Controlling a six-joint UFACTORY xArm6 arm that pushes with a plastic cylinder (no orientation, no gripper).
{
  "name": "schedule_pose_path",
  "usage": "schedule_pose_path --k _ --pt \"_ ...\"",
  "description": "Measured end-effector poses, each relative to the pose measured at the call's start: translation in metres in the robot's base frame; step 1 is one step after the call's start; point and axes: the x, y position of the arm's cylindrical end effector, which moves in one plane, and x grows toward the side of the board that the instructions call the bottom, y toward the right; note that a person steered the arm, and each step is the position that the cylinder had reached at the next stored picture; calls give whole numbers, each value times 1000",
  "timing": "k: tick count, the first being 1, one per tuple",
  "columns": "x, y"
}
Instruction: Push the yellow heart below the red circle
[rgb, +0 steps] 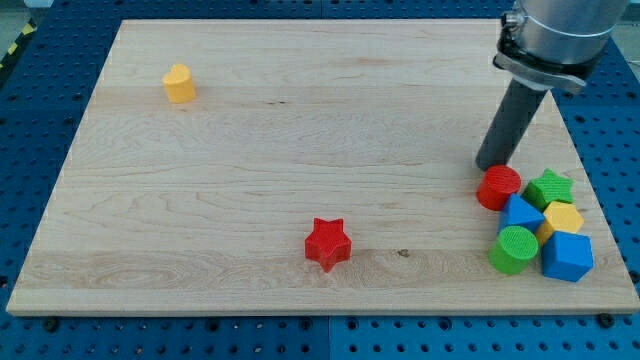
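Observation:
The yellow heart (180, 84) lies near the board's top left corner. The red circle (498, 187) sits at the view's right, at the upper left of a cluster of blocks. My tip (488, 165) stands just above and slightly left of the red circle, close to or touching its upper edge. The yellow heart is far to the left of my tip.
A red star (327, 243) lies at the lower middle. Beside the red circle are a green star (550, 187), a blue block (520, 213), a yellow block (562, 218), a green circle (514, 249) and a blue block (567, 256). The wooden board (300, 150) has blue pegboard around it.

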Motion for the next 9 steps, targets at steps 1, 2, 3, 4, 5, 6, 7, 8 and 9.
schedule_pose_path --k 1,2,3,4,5,6,7,8,9 --pt "11 -6" --pt "13 -6" --pt "13 -6" --pt "13 -6" --pt "-12 -13" --pt "-92 -49" --pt "-181 -138" --pt "-248 -247" --pt "-257 -350"
